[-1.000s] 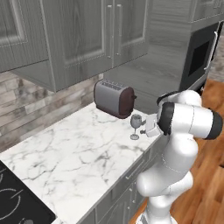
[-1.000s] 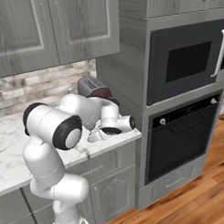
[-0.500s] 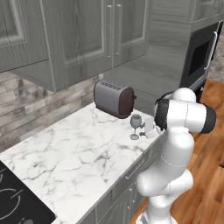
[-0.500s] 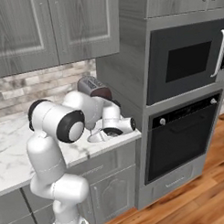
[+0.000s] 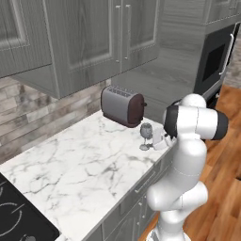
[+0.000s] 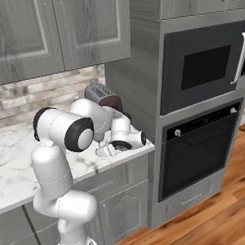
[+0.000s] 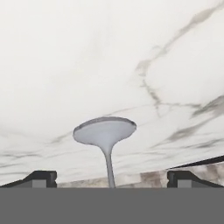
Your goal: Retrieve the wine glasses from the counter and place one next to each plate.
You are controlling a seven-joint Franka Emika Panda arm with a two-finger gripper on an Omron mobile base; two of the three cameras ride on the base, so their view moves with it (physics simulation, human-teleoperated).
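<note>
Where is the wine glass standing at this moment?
In the left base view the wine glass stands upright on the marble counter near its right end, just in front of the toaster.

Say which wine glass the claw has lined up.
The wine glass whose stem stands inside the open claw.

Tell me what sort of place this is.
A home kitchen, rendered rather than real: a toaster stands on a white marble counter under grey wall cabinets, with a built-in oven and microwave stacked beside it.
</note>
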